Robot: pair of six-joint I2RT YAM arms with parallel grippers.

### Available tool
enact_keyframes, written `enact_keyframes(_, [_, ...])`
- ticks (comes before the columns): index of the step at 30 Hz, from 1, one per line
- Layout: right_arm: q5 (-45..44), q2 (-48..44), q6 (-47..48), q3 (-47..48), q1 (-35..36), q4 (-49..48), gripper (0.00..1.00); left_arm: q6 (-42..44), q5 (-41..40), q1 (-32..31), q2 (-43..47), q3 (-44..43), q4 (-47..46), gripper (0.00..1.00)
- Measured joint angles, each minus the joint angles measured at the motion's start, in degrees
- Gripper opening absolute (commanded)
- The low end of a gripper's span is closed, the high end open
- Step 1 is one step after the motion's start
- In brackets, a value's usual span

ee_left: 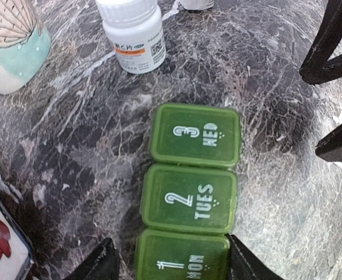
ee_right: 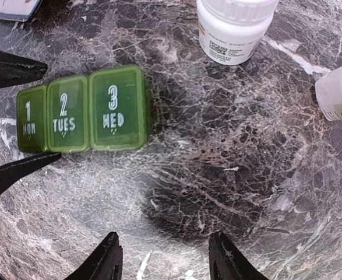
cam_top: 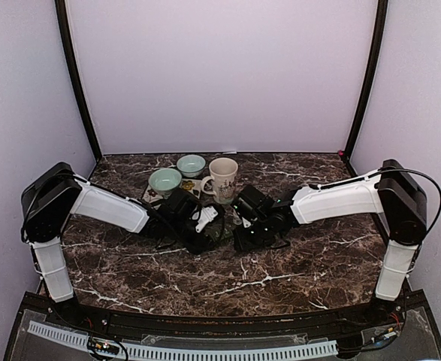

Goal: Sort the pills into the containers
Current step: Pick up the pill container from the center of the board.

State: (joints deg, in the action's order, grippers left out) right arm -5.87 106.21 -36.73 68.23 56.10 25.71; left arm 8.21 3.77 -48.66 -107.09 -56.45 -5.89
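On the marble table (cam_top: 295, 271), the green pill organiser (ee_left: 191, 181) lies flat, its three lids (MON, TUES, WED) all shut. The left gripper (ee_left: 171, 262) straddles the MON end, jaws apart on either side and not visibly clamping. The right gripper (ee_right: 165, 256) hovers nearby with fingers spread, holding nothing. The box looks like light, stiff, slick plastic — likely to skate unless pinned by its long sides while a lid lip is lifted. A white pill bottle (ee_right: 235, 29) stands beyond the WED end, a second bottle (ee_right: 339, 90) further off. A mug (cam_top: 222, 179) and bowls (cam_top: 164, 180) crowd behind.
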Motion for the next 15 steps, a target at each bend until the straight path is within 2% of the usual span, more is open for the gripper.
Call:
enact_keyframes(2, [-0.11, 0.0, 0.0, 0.0, -0.02, 0.0, 0.51, 0.39, -0.04, 0.0, -0.37, -0.66, -0.07, 0.52])
enact_keyframes(7, [-0.17, -0.04, 0.02, 0.0, -0.26, -0.02, 0.51, 1.05, 0.11, 0.0, -0.94, -1.49, -0.22, 0.25])
enact_keyframes(10, [-0.44, -0.11, 0.26, -0.09, -0.39, -0.02, 0.54, 1.31, 0.26, 0.0, -0.94, -1.62, -0.24, 0.18])
enact_keyframes(15, [-1.79, -1.25, 2.34, -0.63, -0.46, 0.11, 0.58, 1.64, 0.5, 0.0, -0.96, -1.81, 0.09, 0.12])
